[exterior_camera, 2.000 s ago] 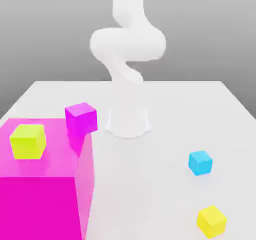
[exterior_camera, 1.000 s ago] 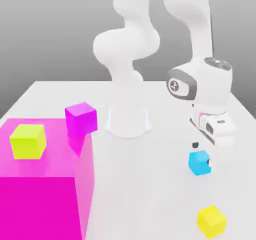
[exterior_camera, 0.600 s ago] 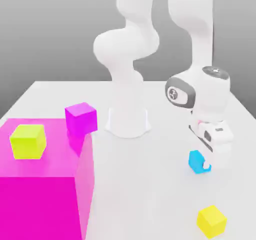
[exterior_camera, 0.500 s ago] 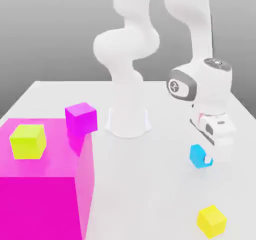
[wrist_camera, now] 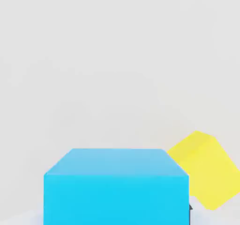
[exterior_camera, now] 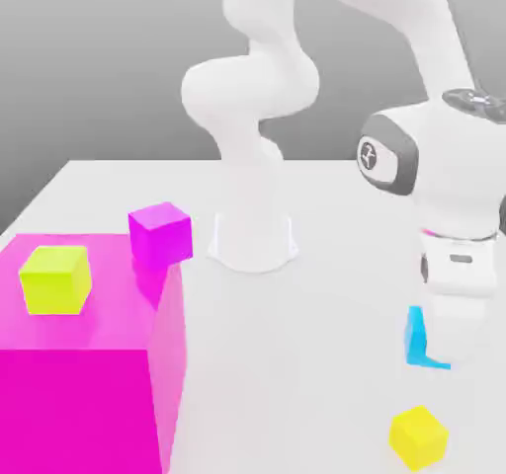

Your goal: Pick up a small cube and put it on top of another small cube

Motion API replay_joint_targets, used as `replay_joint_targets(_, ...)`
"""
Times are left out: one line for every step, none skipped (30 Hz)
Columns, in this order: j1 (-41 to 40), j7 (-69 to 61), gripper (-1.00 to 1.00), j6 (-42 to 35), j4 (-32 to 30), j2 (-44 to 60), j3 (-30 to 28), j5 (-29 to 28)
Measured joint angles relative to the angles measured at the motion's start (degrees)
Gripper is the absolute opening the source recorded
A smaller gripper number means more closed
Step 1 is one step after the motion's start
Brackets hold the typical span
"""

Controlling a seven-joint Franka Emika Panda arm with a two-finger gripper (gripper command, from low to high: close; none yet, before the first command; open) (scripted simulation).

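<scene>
On your white surface (exterior_camera: 326, 383), the big magenta block (exterior_camera: 84, 363) carries a yellow cube (exterior_camera: 55, 278) and small magenta cube (exterior_camera: 160, 233). Your tool (exterior_camera: 440, 349) is clamped on the cyan cube (exterior_camera: 416, 336) — lifted, near another yellow cube (exterior_camera: 419, 435).

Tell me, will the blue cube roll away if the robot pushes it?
Probably not: the cyan cube has flat faces and sharp edges, so it would likely slide or tip rather than roll. Its sides look smooth, so it might slip in a loose grip.

Cyan small cube (exterior_camera: 416, 336) hangs above white table (exterior_camera: 296, 363).
</scene>
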Motion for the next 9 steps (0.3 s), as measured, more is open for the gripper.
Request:
replay_joint_targets(-0.5,0.8,-1.0,-0.6,1.7,1.1,-0.4,0.2)
replay_joint_targets(-0.8,1.0,-1.0,0.0,2.7,2.7,-0.6,0.6)
replay_joint_targets(-1.0,1.0,-1.0,1.3,3.2,4.5,-0.6,1.0)
replay_joint_targets(-1.2,0.9,-1.0,2.9,3.5,6.4,-0.5,1.3)
replay_joint_targets(-1.5,0.7,-1.0,4.7,3.7,8.4,-0.2,1.7)
replay_joint_targets(-1.6,0.5,1.0,6.1,3.9,9.9,0.0,2.0)
replay_joint_targets(-1.6,0.5,1.0,6.1,3.9,9.9,0.0,2.0)
replay_joint_targets(-1.6,0.5,1.0,6.1,3.9,9.9,0.0,2.0)
replay_joint_targets(-1.6,0.5,1.0,6.1,3.9,9.9,0.0,2.0)
